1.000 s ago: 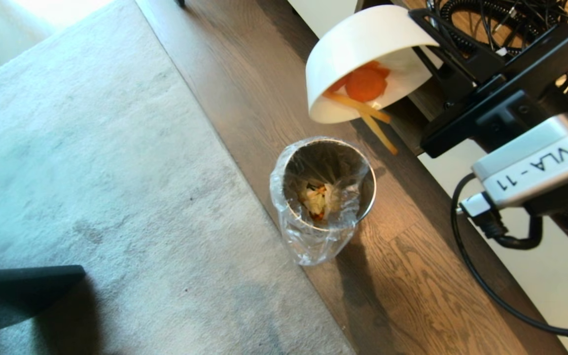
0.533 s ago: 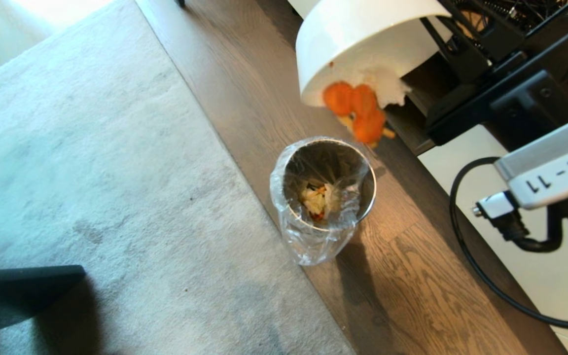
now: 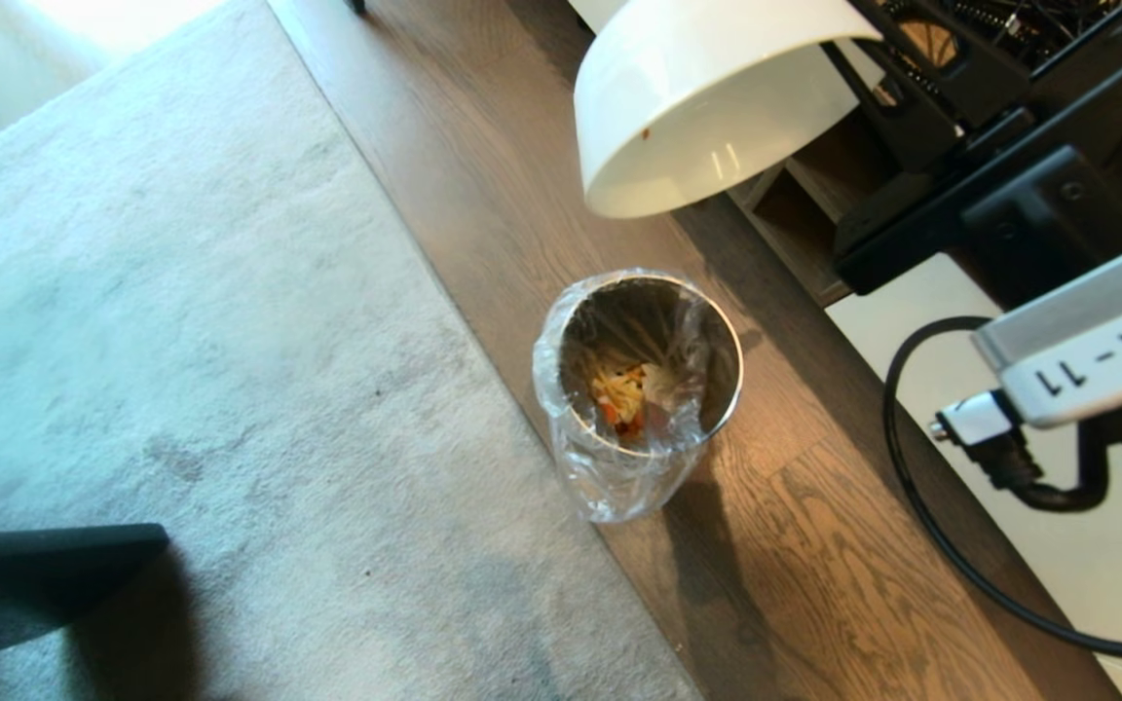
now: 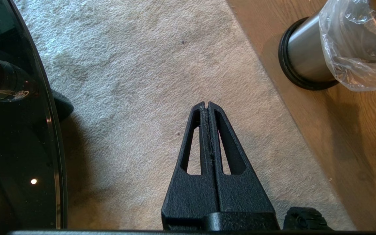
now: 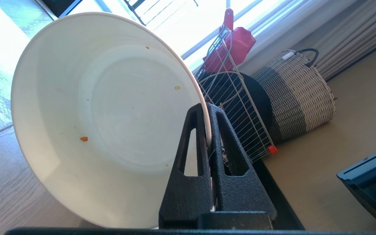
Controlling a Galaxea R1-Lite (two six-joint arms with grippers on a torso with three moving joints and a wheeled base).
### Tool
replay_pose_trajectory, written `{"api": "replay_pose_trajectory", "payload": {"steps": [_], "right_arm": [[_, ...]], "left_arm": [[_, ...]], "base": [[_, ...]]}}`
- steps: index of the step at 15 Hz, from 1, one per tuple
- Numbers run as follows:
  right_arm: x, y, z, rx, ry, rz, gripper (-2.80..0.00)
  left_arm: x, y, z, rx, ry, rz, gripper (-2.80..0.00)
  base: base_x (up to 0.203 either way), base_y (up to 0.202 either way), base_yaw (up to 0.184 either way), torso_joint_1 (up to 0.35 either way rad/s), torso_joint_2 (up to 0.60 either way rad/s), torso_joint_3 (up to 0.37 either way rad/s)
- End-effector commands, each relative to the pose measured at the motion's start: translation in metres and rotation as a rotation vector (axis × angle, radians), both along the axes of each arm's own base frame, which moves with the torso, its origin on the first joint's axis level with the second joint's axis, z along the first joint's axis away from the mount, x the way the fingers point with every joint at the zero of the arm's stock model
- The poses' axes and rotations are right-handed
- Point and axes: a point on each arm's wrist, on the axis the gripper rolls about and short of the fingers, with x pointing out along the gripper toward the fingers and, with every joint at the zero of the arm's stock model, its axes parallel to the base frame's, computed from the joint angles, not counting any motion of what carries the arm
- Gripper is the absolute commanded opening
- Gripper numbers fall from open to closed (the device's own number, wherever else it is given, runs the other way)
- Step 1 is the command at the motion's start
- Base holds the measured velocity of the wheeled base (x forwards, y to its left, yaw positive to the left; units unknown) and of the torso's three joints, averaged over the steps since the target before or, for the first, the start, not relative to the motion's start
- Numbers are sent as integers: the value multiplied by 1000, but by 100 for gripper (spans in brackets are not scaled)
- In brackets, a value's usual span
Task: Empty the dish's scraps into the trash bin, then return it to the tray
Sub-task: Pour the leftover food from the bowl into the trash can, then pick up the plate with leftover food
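The trash bin point(image 3: 639, 375) stands on the wooden floor point(image 3: 814, 545), just right of the rug point(image 3: 230, 389). The scraps point(image 3: 624, 389) lie inside it. The dish point(image 3: 707, 97), tipped over, hangs above and beyond the bin, its rim pinched by the right gripper point(image 5: 207, 109).

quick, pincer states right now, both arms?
Left pincer: closed, empty, parked over the carpet.
Right pincer: closed on the rim of the tipped white bowl, above the trash bin.
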Motion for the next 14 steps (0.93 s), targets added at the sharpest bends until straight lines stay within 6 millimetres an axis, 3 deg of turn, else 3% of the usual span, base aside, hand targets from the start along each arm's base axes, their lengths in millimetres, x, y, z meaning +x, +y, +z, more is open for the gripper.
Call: {"api": "replay_pose_trajectory", "payload": {"steps": [1, 7, 14], "right_arm": [[-2, -1, 2, 26, -38, -3, -280], [-1, -2, 3, 52, 4, -4, -280], [4, -12, -2, 374, 484, -37, -280]], "left_arm": [[0, 0, 0, -1, -1, 0, -280], [0, 0, 0, -1, -1, 0, -280], [0, 0, 0, -1, -1, 0, -280]], "base": [[0, 0, 0, 0, 0, 0], [0, 0, 0, 0, 0, 0], [0, 0, 0, 0, 0, 0]]}}
